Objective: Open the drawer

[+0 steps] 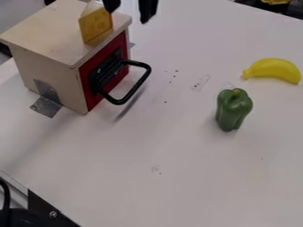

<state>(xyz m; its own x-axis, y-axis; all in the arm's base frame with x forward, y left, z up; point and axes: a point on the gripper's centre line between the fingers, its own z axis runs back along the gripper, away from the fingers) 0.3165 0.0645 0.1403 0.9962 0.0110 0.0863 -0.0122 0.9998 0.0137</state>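
At the top edge of the camera view, my gripper [128,15] stands open, its two black fingertips apart above the back right corner of the wooden box. That pale box [52,62] is at the upper left, with a red drawer front [91,94] facing right. The drawer looks closed, its front about level with the box's side. A black loop handle [139,83] juts out from the red front, and the gripper is behind it, not touching it. A yellow cheese wedge [96,25] rests on the box top, just left of the gripper.
To the right of the box, a green pepper [232,108] stands on the white table [177,177]. Farther back at the right lies a yellow banana [274,70]. Tape [46,106] joins the box's left side to the table. Black hardware [50,213] occupies the lower left corner.
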